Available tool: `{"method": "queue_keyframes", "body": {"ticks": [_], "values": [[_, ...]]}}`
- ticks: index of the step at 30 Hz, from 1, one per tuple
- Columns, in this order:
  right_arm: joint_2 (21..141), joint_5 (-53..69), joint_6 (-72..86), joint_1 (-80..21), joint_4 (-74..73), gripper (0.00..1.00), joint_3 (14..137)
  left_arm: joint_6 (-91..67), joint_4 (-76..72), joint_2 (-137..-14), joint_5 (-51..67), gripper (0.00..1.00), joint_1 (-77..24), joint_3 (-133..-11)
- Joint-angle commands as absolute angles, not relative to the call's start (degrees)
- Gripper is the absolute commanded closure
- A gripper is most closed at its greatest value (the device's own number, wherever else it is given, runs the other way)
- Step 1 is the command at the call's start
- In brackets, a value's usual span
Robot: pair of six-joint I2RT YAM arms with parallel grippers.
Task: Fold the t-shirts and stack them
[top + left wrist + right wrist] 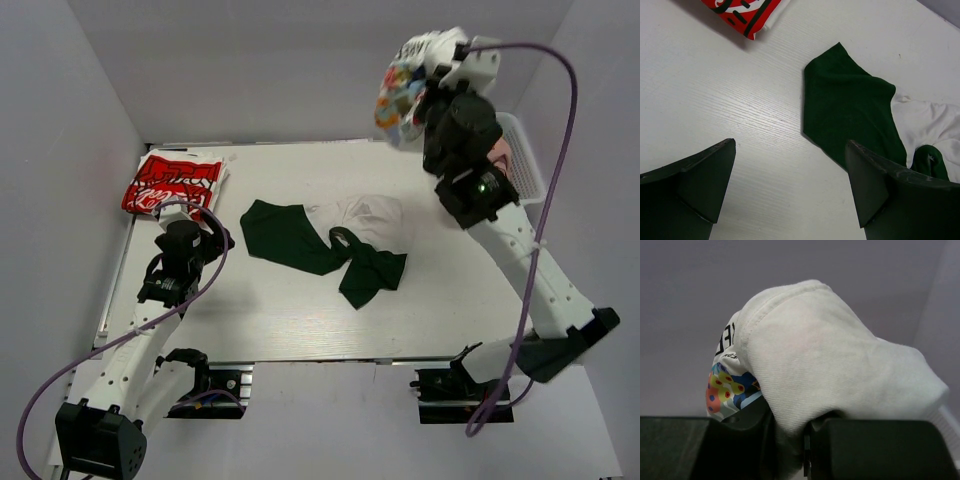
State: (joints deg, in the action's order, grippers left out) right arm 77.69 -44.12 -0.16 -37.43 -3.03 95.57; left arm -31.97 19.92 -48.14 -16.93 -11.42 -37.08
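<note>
My right gripper [432, 62] is raised high at the back right, shut on a white t-shirt with a colourful cartoon print and black text [405, 90]; in the right wrist view the shirt [830, 360] bulges out above the closed jaws [805, 440]. A dark green-and-white t-shirt [300, 240] lies crumpled mid-table. A folded red-and-white printed t-shirt [172, 182] lies at the back left. My left gripper [222, 232] is open and empty, low over the table just left of the green-and-white shirt [850, 105].
A white lattice basket [522, 160] stands at the right edge behind my right arm, with something pink inside. Grey walls enclose the table on three sides. Bare white tabletop [740, 110] lies under my left gripper.
</note>
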Motion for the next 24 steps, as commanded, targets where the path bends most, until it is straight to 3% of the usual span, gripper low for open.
{"method": "queue_keyframes", "body": {"ticks": [1, 4, 8, 16, 24], "values": [[85.84, -49.57, -12.2, -32.11, 6.06, 1.0, 107.02, -31.64, 19.78, -47.98, -16.79, 0.0, -11.16, -36.74], [94.78, -50.36, -15.37, -25.76, 5.72, 1.0, 122.47, -31.64, 19.78, -48.51, -17.31, 0.0, -11.16, -36.74], [103.26, -48.17, -17.14, -18.38, 4.13, 1.0, 130.17, -31.64, 19.78, -49.57, -17.84, 0.0, -11.16, -37.27], [111.52, -32.91, 1.99, 1.2, -3.67, 1.0, 117.16, -31.11, 20.83, -53.96, -20.3, 0.0, -11.16, -39.2], [121.63, -26.74, 15.98, 7.11, -6.13, 1.0, 100.99, -31.64, 21.88, -58.18, -19.78, 0.0, -11.16, -42.79]]}}
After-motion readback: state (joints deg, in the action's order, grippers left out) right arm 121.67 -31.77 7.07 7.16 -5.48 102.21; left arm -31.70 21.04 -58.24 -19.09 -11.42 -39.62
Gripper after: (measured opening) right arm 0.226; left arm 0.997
